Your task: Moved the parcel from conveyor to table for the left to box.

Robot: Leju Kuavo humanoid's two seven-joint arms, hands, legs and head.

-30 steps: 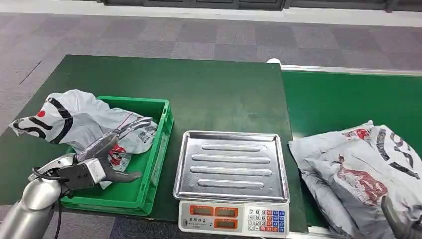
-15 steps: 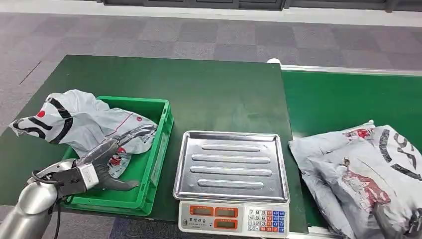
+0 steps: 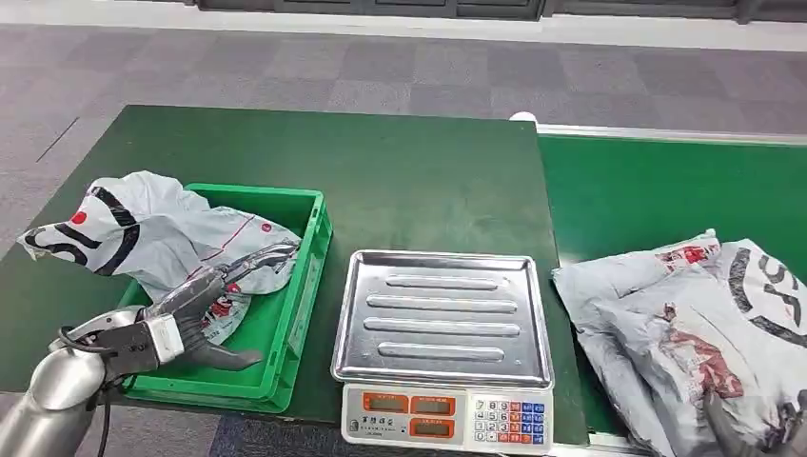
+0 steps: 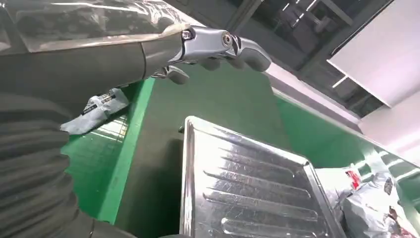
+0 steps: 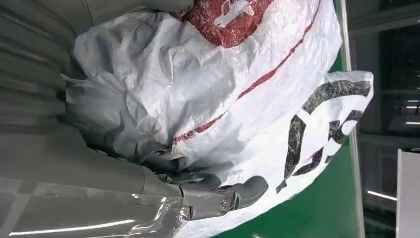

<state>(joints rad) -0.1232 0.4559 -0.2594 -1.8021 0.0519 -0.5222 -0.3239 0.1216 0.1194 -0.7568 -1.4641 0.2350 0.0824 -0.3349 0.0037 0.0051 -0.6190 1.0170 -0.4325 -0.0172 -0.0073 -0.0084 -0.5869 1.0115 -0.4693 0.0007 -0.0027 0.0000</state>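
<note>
Grey and white printed parcels (image 3: 685, 324) lie heaped on the green conveyor (image 3: 666, 181) at the right. At the conveyor's near edge my right hand (image 3: 733, 430) presses open against the top parcel (image 5: 237, 99), whose wrinkled plastic lies between the spread thumb and fingers (image 5: 218, 196). Another parcel (image 3: 143, 233) lies in the green bin (image 3: 309, 276) on the table's left, spilling over its far left rim. My left hand (image 3: 205, 300) hovers over the bin's near part, fingers stretched out and holding nothing; the left wrist view shows its fingers (image 4: 213, 47) apart above the bin (image 4: 99, 158).
A weighing scale (image 3: 442, 414) with a bare steel tray (image 3: 442, 314) stands between bin and conveyor at the table's near edge. The dark green tabletop (image 3: 381, 162) stretches behind them. Grey carpet floor lies beyond.
My left hand has drawn back a little toward the bin's near rim. My right hand has sunk lower in the picture, and the top conveyor parcel has shifted slightly right.
</note>
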